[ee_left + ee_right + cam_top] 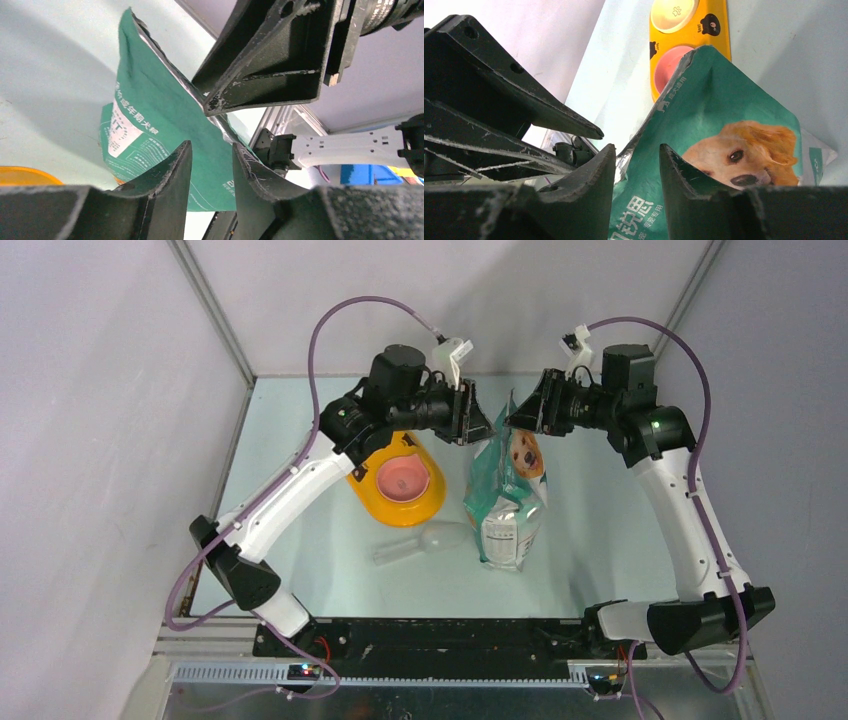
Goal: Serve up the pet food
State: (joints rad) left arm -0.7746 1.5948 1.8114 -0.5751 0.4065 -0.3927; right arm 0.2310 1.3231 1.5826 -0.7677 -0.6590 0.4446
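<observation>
The green-and-white pouch (507, 490) with a golden dog stands upright mid-table, its top edge open and showing silver lining. No kibble shows; it is hidden inside the pouch. My left gripper (480, 422) is open just left of the pouch's top. In the left wrist view its jaws (212, 145) stand apart with the pouch's green back (150, 115) beyond them. My right gripper (518, 415) is open just right of the pouch's top. In the right wrist view its jaws (637, 147) stand apart at the pouch's upper edge (704, 105). Neither holds anything.
The yellow double-bowl feeder (365, 485) sits left of the pouch under my left arm, with its pink bowl empty; it also shows in the right wrist view (719, 40). A clear plastic scoop (420, 540) lies in front of it. Walls close the left, back and right sides.
</observation>
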